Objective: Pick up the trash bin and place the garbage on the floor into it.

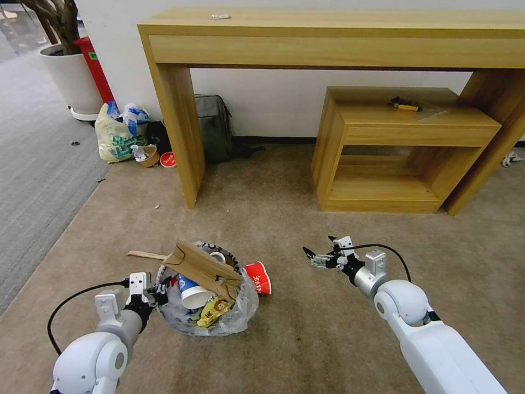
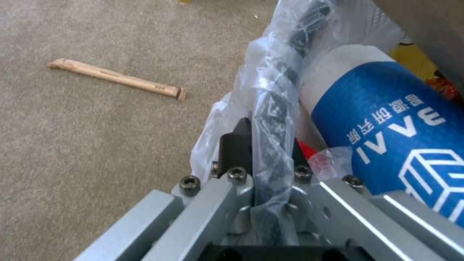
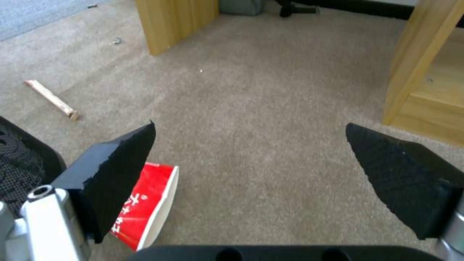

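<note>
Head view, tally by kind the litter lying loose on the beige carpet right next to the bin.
Red paper cup: 1
Wooden stick: 1
Total: 2

Lighting even and bright, diffuse from above. Soft shadows lie under the long wooden table (image 1: 328,38) and beside the bin bag (image 1: 229,317). Head view bows straight edges toward its borders. Both wrist views are soft; near hardware blurred.
</note>
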Controlling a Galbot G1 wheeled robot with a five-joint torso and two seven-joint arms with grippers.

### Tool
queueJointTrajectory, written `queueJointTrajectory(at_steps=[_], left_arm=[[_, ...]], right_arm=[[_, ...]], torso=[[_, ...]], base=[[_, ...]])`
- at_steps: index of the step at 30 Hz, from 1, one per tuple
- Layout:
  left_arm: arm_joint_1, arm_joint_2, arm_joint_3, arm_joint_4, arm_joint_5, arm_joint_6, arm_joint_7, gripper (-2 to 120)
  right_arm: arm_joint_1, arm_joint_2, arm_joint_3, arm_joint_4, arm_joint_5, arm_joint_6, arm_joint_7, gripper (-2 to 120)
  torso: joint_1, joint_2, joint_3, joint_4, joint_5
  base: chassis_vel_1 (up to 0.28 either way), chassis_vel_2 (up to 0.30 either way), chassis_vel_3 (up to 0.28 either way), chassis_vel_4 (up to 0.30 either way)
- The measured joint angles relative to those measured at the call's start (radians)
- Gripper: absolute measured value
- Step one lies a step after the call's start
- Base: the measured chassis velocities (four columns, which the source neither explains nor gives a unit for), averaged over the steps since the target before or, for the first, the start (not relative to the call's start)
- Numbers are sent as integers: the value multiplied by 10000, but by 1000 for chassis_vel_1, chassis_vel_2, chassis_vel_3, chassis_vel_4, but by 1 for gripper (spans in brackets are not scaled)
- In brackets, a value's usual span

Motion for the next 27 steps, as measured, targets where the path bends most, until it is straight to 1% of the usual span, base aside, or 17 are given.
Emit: queueJointTrajectory(at_steps=[9,17,27], left_arm=[[58,4,-23,-79,-46,-10,60,0],[86,-1,-102,-107,-36,-32,101,0],[70,7,-93,-141,-35,-47,160,0]], right_arm=[[-7,76,-146,138,-198,-31,4,100],[17,102,-293,195,-320,-79,26,100],[-6,181,-420,251,-459,-122,41,100]], torso=[[-1,0,1,-2,1],[0,0,0,2,0],[0,0,0,-1,1]], base=[[6,10,-14,-8],[82,85,-78,-76],[55,62,-57,-58]])
